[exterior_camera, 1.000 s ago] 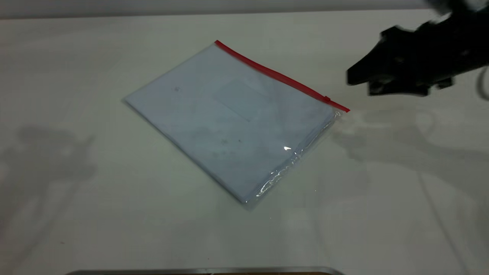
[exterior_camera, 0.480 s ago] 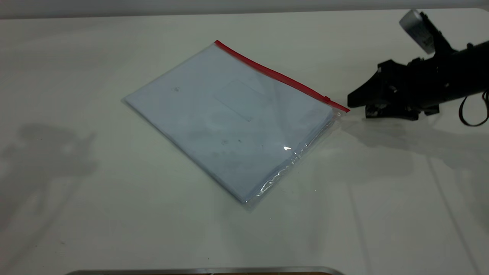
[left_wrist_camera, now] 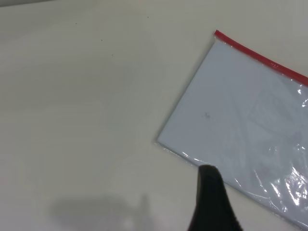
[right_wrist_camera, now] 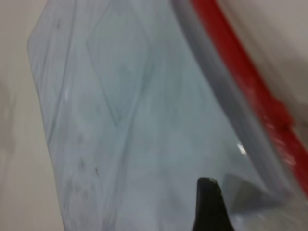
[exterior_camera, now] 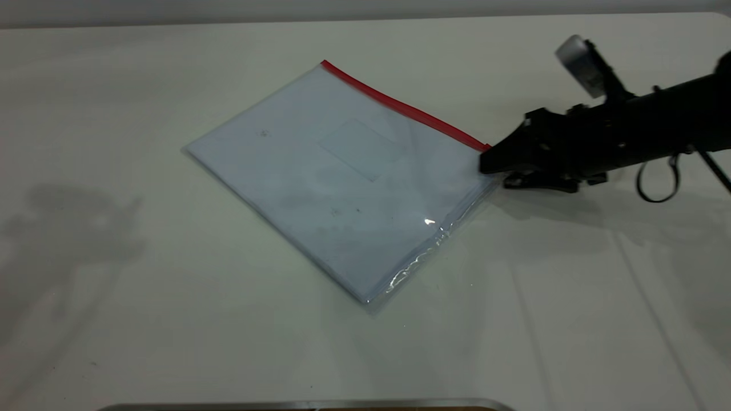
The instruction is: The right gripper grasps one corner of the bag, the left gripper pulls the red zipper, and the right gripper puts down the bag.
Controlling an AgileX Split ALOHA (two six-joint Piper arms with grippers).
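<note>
The flat clear plastic bag (exterior_camera: pixel 342 182) of white sheets lies unmoved mid-table on the pale table (exterior_camera: pixel 114 319), red zipper strip (exterior_camera: pixel 400 105) along its far edge, while the black right gripper (exterior_camera: pixel 494 168) has slid in over its right-hand corner, its fingers open.

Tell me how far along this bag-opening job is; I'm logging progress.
Done: nothing fully. The bag lies flat on the table.
In hand: the right tool has its tip at the bag's corner, where the red zipper ends; it is open, not yet gripping.
Left: securing that corner, the zipper pull by the left tool, which hangs near the opposite side, then setting the bag down.
</note>
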